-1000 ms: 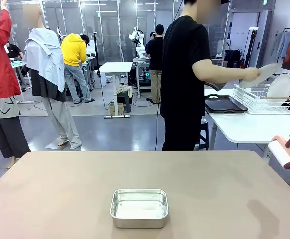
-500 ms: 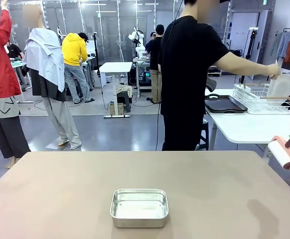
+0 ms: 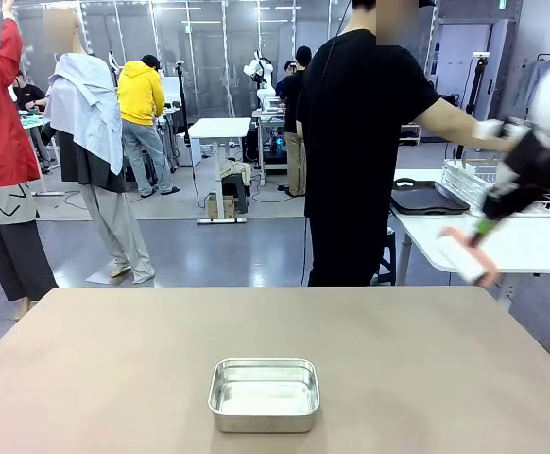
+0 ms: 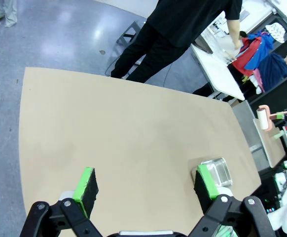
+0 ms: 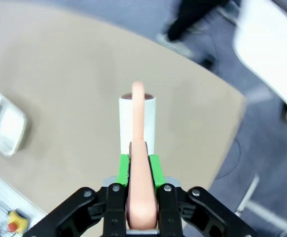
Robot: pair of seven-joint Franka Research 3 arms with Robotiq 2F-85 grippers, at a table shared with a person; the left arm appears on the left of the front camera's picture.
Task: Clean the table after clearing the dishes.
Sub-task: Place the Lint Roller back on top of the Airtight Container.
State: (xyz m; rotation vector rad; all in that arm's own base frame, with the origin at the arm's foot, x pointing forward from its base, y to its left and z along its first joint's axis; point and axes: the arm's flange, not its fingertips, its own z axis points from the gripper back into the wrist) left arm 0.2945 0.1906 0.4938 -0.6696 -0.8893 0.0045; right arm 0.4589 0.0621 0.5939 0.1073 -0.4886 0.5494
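Two end effectors differ: the right end effector (image 5: 139, 165) is clenched on the pink-handled white roller (image 5: 137, 129) above the matte taupe worktop (image 3: 114, 359), the left end effector (image 4: 146, 183) released. At worktop 6 o'clock, the rectangular steel pan (image 3: 264, 393) risks being struck during sweeping. Motion blur obscures the roller in the front view.

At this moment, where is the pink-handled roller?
The roller is clamped by its pink handle in the right hand. In the front view it hangs in the air at the right, above the table's far right corner, well clear of the steel pan.
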